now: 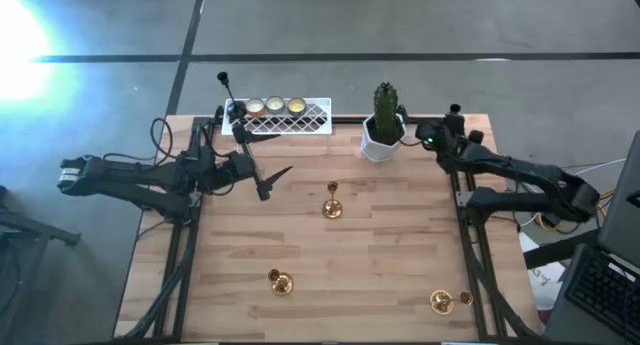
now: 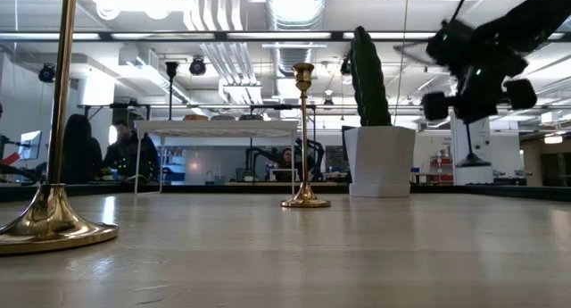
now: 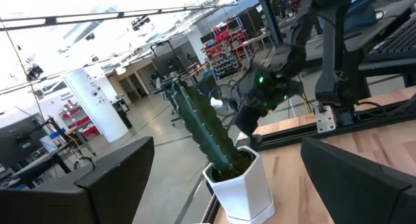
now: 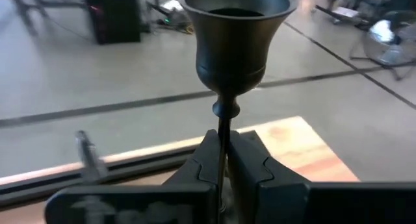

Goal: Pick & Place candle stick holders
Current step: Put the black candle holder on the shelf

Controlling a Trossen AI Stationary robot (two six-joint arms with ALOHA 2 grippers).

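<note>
On the table, three gold holders.

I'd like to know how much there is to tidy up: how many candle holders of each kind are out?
Gold stemmed holders: 3
Black stemmed holders: 2, one clamped in the right gripper
Low cream-gold cups: 3, in the white tray
Total: 8

Open tabletop between three gold holders; cactus pot at rear.
</note>
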